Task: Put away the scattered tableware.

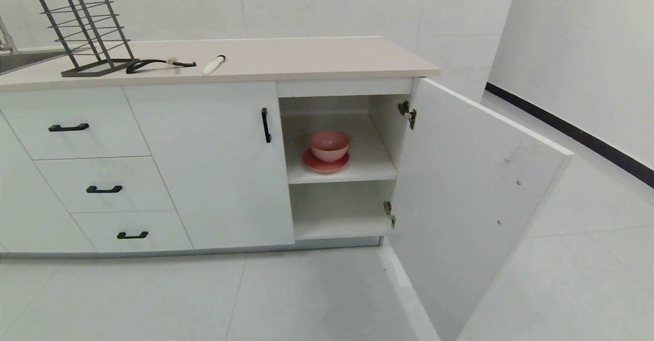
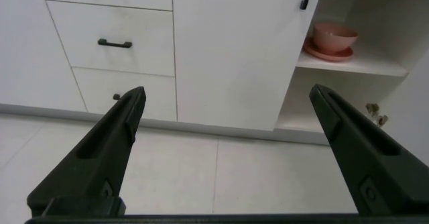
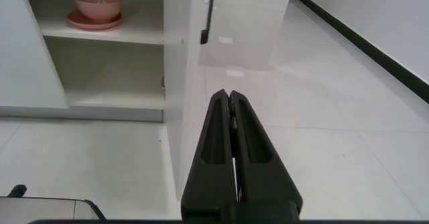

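A pink round bowl (image 1: 329,145) is sitting inside a coral-red round plate (image 1: 325,164) on the upper shelf (image 1: 373,169) of an open white kitchen cabinet. The pair is resting near the middle of the board, with bare shelf showing on both sides and in front, up to the near edge. The lower shelf (image 1: 337,218) is lying directly beneath.

The white cabinet door (image 1: 475,198) is standing swung wide to the right on two metal hinges (image 1: 407,112), its free edge jutting toward the near right over the pale tiled floor (image 1: 204,300). To the left, a closed white door with a black vertical handle (image 1: 265,124) is bordering the opening, and three white drawers with black bar handles (image 1: 104,189) are stacking up farther left.

On the beige countertop (image 1: 317,57) above, a black-handled utensil (image 1: 153,64) and a white-handled utensil (image 1: 213,65) are lying near the front edge, just right of a black wire rack (image 1: 84,26). A steel sink (image 1: 20,60) is showing at the far left.

The left gripper (image 2: 228,93) is hovering well above the floor facing the drawers, its black fingers spread wide and holding nothing. The right gripper (image 3: 230,95) is pointing at the open door's edge, its fingers pressed together with nothing between them.
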Controlling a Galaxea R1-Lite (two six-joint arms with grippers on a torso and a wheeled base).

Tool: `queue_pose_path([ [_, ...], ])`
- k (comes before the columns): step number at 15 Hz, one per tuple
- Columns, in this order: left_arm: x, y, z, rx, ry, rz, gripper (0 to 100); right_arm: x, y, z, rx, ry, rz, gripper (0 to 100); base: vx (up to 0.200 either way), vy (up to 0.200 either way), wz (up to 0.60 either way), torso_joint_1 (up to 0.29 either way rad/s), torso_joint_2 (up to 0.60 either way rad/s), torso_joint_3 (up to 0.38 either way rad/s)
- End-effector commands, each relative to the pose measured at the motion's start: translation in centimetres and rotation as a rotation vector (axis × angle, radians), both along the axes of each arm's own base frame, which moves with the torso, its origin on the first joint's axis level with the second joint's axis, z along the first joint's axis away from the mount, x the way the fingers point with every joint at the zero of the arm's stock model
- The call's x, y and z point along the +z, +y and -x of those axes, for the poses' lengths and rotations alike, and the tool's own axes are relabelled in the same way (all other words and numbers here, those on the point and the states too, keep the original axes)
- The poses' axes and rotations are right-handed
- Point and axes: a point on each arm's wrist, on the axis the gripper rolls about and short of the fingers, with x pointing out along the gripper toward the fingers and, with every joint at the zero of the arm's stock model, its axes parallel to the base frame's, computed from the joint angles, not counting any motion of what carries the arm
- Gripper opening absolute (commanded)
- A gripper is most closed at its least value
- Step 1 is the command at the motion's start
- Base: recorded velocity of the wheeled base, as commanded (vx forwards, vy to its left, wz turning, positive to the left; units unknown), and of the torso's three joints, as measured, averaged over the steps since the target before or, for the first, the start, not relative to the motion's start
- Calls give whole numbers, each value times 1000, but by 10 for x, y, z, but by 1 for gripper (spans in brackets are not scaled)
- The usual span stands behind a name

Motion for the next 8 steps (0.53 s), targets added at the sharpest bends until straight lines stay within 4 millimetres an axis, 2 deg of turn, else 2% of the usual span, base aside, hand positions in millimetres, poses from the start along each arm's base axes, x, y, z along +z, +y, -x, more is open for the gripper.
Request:
queue_pose_path([
  [1,0,0,0,0,-1,2,100,0,0,0,0,2,0,0,0,0,0,0,0,0],
  [7,0,0,0,-1,4,-8,100,0,0,0,18,5,-1,0,0,0,0,0,0,0],
  [8,0,0,0,-1,0,-4,100,0,0,0,18,3,0,0,0,-200,0,12,12,2],
])
